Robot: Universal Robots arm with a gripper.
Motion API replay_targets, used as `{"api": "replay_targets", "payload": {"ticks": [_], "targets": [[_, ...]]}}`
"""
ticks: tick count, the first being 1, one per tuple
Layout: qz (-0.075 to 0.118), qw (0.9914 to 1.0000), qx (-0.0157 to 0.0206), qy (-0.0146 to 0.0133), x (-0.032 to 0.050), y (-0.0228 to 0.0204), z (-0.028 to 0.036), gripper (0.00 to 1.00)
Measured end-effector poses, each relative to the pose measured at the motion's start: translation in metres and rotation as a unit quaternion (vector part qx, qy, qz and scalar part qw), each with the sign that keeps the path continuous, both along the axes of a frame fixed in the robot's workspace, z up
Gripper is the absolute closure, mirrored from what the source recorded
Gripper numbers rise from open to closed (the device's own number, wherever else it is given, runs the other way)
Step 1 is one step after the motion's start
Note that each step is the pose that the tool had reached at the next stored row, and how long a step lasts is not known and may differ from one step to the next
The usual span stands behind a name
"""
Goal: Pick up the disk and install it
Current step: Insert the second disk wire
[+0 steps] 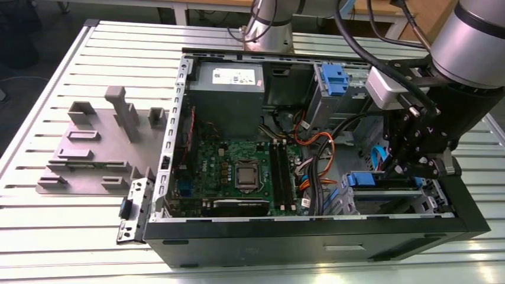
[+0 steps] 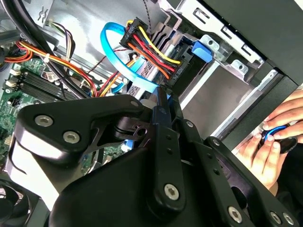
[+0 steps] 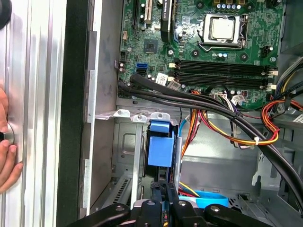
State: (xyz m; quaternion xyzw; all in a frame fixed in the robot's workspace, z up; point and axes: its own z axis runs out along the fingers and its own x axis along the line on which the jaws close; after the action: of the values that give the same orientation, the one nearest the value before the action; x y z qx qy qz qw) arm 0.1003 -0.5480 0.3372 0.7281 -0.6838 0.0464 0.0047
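Where one open case (image 1: 316,231) rests on the bench (image 1: 63,236), one tool (image 3: 163,198), fingers closed together, meets one disk (image 3: 160,151).

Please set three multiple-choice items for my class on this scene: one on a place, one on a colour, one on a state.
1. Where is the end effector in the exterior view?
A. Outside the case
B. Inside the case, at the lower drive bay on the exterior view's right
C. Against the case wall on the exterior view's left

2. What colour is the motherboard?
A. Green
B. Red
C. White

3. What state is the case in?
A. Closed, with its panel on
B. Standing upright on end
C. Lying flat with its side open

Key: 1 B, since the arm reaches down into the bay at that side. 2 A, since the board is green in the exterior view and both wrist views. 3 C, since the parts inside lie bare from above.
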Motion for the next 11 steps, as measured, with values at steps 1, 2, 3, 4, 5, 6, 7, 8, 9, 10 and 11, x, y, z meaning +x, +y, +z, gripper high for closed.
{"api": "replay_targets", "payload": {"ticks": [1, 2, 3, 4, 5, 6, 7, 8, 9, 10, 11], "targets": [[0.000, 1.00000, 0.0017, 0.0000, 0.0000, -0.0001, 0.0001, 0.84], [0.000, 0.99999, 0.0037, 0.0000, 0.0000, -0.0001, 0.0001, 0.84], [0.000, 0.99999, 0.0053, 0.0000, 0.0000, -0.0003, 0.0001, 0.84], [0.000, 0.99998, 0.0064, 0.0000, 0.0000, -0.0005, 0.0001, 0.84], [0.000, 0.99998, 0.0065, 0.0000, 0.0000, -0.0007, 0.0000, 0.84], [0.000, 0.99998, 0.0067, 0.0000, 0.0000, -0.0009, -0.0001, 0.84], [0.000, 0.99998, 0.0067, 0.0000, 0.0000, -0.0010, -0.0004, 0.84], [0.000, 0.99998, 0.0067, 0.0000, 0.0000, -0.0011, -0.0006, 0.84], [0.000, 0.99998, 0.0066, 0.0000, 0.0000, -0.0012, -0.0008, 0.84], [0.000, 0.99998, 0.0066, 0.0000, 0.0000, -0.0012, -0.0011, 0.84], [0.000, 0.99998, 0.0066, 0.0000, 0.0000, -0.0013, -0.0013, 0.84]]}}
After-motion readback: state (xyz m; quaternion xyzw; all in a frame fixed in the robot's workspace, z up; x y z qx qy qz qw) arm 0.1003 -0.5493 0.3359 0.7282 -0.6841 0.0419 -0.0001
